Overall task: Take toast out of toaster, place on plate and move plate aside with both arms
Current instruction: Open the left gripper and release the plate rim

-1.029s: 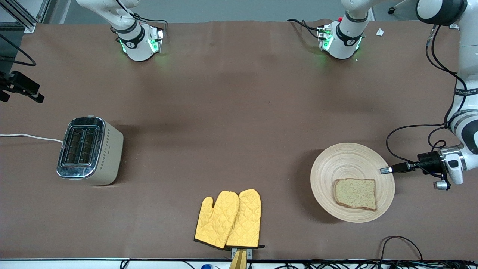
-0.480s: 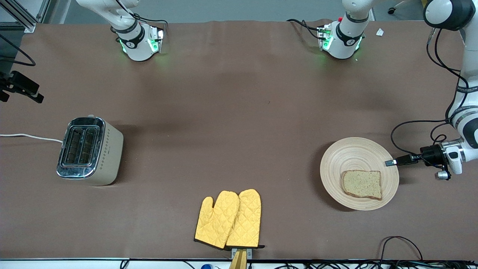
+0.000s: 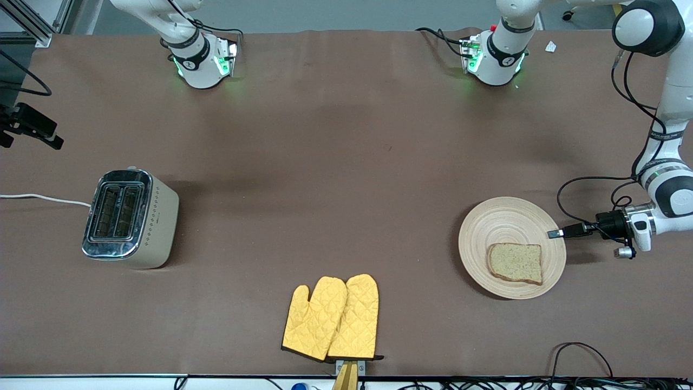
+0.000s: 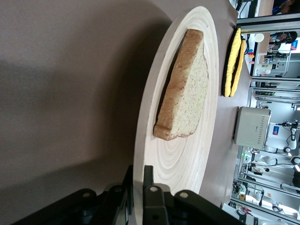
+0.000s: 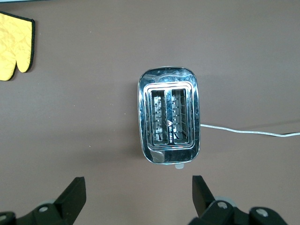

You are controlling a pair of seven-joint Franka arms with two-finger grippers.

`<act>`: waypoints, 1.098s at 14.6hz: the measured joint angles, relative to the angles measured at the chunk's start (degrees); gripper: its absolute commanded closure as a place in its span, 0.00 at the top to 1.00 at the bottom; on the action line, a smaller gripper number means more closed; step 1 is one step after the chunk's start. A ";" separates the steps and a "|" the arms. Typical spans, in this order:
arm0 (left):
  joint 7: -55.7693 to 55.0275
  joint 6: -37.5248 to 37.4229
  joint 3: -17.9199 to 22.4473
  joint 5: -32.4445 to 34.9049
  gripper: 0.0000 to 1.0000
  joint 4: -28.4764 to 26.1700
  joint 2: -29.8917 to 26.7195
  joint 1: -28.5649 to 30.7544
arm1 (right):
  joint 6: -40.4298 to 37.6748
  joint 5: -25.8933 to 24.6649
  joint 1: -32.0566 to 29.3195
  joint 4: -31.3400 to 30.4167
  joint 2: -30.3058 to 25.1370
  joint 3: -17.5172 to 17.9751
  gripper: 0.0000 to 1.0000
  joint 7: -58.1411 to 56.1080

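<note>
The round pale wooden plate is at the left arm's end of the table, low over or on it; I cannot tell which. The toast lies on the plate's part nearer the front camera. My left gripper is shut on the plate's rim on the side toward the left arm's end. The left wrist view shows its fingers clamping the rim of the plate, with the toast lying flat. My right gripper is open and empty high over the toaster; it is at the left edge of the front view.
The toaster stands at the right arm's end, its white cord running off the table. Two yellow oven mitts lie near the front edge at mid-table. Black cables loop by the front edge near the plate.
The left gripper, shut on the rim, has carried plate and toast away from the table's front edge. The plate looks smaller and its shadow narrower. The right arm has not visibly moved.
</note>
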 measured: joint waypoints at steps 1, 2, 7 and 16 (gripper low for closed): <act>0.00 -0.04 -0.09 0.00 0.10 0.00 0.15 0.00 | 0.00 0.00 0.00 0.00 0.00 0.00 1.00 0.00; 0.00 -0.10 -0.12 -0.03 0.36 0.00 0.33 0.01 | 0.00 0.00 0.00 0.00 0.00 0.00 1.00 0.00; -0.01 -0.14 -0.55 -0.04 1.00 0.69 0.79 -0.13 | 0.00 0.00 0.00 0.00 0.00 -0.01 1.00 0.00; -21.55 -0.06 -1.02 6.17 1.00 12.54 -6.58 -7.19 | -0.04 0.00 0.00 -0.03 0.01 -0.02 1.00 -0.01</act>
